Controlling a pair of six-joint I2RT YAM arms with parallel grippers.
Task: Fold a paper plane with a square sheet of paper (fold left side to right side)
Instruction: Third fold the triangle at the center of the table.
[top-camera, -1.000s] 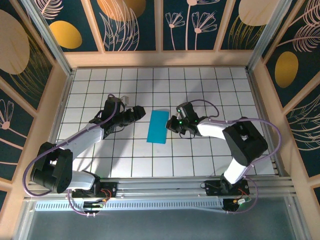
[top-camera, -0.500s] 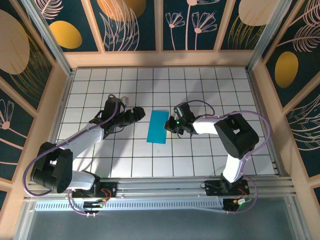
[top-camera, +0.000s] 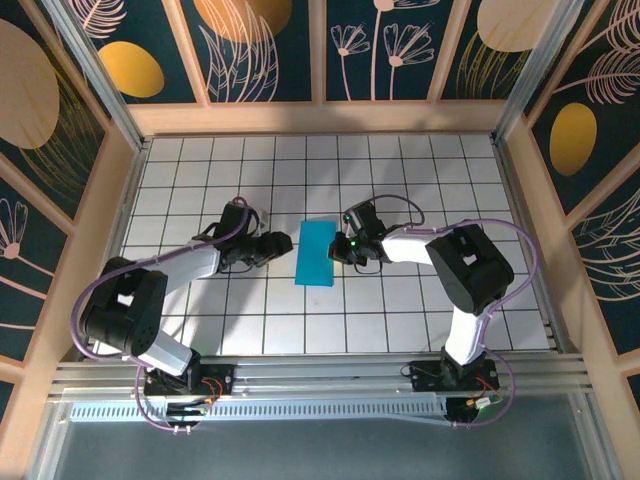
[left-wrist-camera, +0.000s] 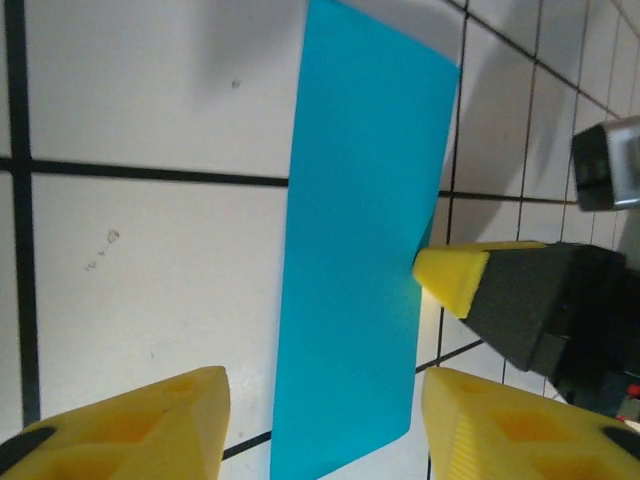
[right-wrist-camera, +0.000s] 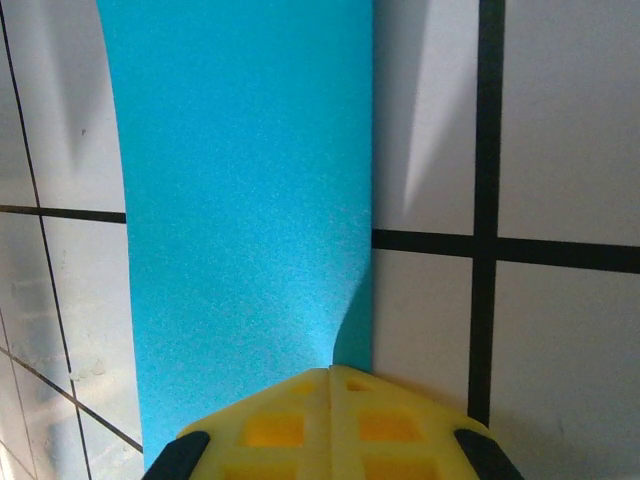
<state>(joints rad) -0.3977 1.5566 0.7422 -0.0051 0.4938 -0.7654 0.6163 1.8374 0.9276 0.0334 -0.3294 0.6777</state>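
Observation:
The square sheet of paper (top-camera: 315, 253) lies on the white tiles as a tall cyan rectangle, half as wide as it is long. My left gripper (top-camera: 283, 245) is at its left edge, open. In the left wrist view its yellow fingers (left-wrist-camera: 140, 425) straddle the near end of the paper (left-wrist-camera: 365, 250). My right gripper (top-camera: 338, 250) is shut, and its joined yellow tips (right-wrist-camera: 330, 378) rest on the right edge of the paper (right-wrist-camera: 240, 200). That same tip (left-wrist-camera: 450, 277) touches the paper's edge in the left wrist view.
The tiled floor (top-camera: 400, 180) is boxed in by a low wooden rim (top-camera: 320, 118) on three sides. An aluminium rail (top-camera: 320, 375) with both arm bases runs along the near edge. The arms' cables loop above the tiles.
My left gripper has moved lower and nearer the rail, just left of the paper, and its jaws have narrowed. My right gripper has come down slightly onto the paper's right edge. The paper has not moved.

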